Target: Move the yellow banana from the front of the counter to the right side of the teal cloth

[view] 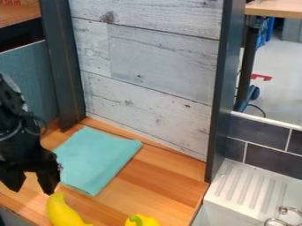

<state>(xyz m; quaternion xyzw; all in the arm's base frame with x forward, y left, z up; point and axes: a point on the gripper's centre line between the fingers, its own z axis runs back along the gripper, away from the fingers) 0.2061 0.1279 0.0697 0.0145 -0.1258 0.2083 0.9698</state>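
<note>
The black gripper (31, 182) hangs at the left edge over the wooden counter, its two fingers spread apart with nothing between them. Just below its right finger lies a yellow banana (63, 212), partly cut off by the bottom edge; whether they touch, I cannot tell. A folded teal cloth (99, 160) lies flat on the counter to the right of the gripper. At the bottom edge, right of the banana, the top of a yellow pepper (142, 220) with a green stem shows.
A whitewashed plank wall (150, 66) backs the wooden counter (154, 178), between two dark upright posts. To the right are dark tiles (271, 160) and a white ribbed sink drainboard (247, 190) with a metal faucet (289, 212).
</note>
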